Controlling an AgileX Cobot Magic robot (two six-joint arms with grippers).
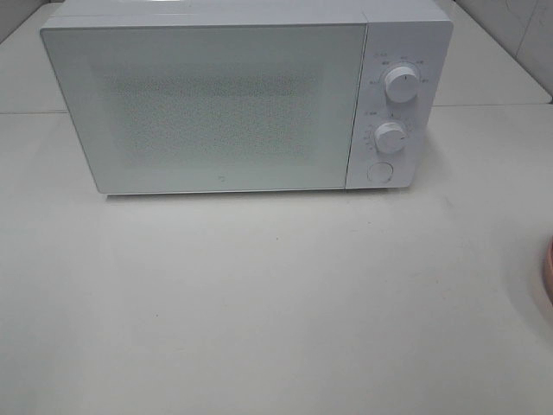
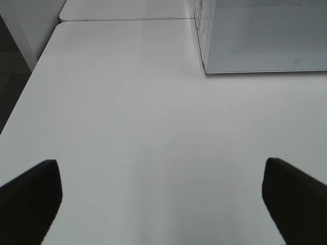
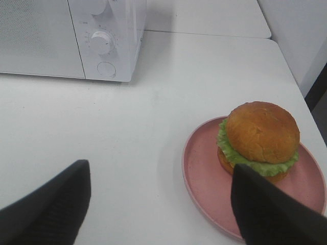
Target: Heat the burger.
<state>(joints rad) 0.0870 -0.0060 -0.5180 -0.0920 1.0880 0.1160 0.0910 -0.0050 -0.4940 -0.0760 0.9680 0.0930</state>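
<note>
Both arms hang low over the white table (image 1: pixel 259 303), tilted toward the closed microwave (image 1: pixel 207 104). The left gripper (image 2: pixel 162 204) gapes wide, holding nothing. The right gripper (image 3: pixel 163 204) also stands open and empty, just short of the burger (image 3: pixel 260 138) on its pink plate (image 3: pixel 204 178).

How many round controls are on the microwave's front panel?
3, stacked on the panel right of the door: upper knob, lower knob, and a flat round button beneath. None appear hidden.
</note>
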